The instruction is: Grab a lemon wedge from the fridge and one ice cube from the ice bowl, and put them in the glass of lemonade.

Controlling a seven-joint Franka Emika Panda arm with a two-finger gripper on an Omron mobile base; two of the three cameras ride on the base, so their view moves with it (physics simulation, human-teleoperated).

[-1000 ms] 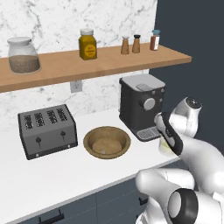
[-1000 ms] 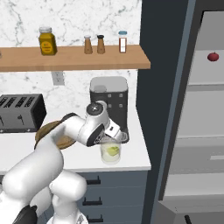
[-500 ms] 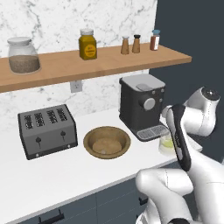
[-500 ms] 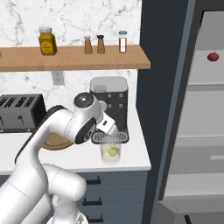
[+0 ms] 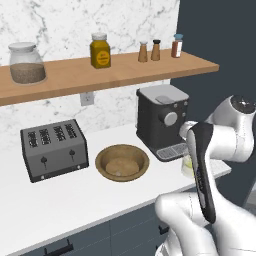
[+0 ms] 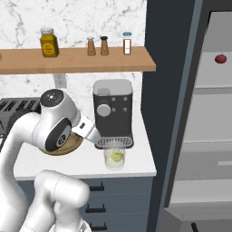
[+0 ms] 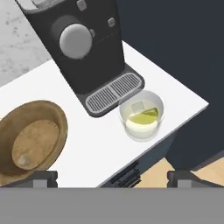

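Pale yellowish liquid fills the glass of lemonade (image 7: 141, 115), which stands on the white worktop (image 7: 100, 140) just in front of the coffee machine (image 7: 83, 48), near the worktop's outer corner. The hand view looks down into it: the lemon wedge (image 7: 144, 117) floats there, its long axis lying across the glass, thin end toward the rim away from the machine, and a whitish ice cube (image 7: 138, 106) sits beside it on the machine's side. The right base view shows the glass (image 6: 114, 158) from the side with the wedge (image 6: 117, 156) as a small yellow-green patch; the cube cannot be made out there. In the left base view the arm hides most of the glass (image 5: 187, 165).

The tool (image 7: 113, 177) hangs above the worktop with its tips well apart, spread wide and holding nothing; the glass lies between and beyond them.

The wooden ice bowl (image 5: 122, 162) rests between the toaster (image 5: 54, 149) and the coffee machine; the left base view shows its whole round rim, while the right base view has it mostly behind the arm. The right base view alone takes in the fridge (image 6: 204, 118), its door open on grey shelves, a small red fruit (image 6: 220, 59) on an upper one.
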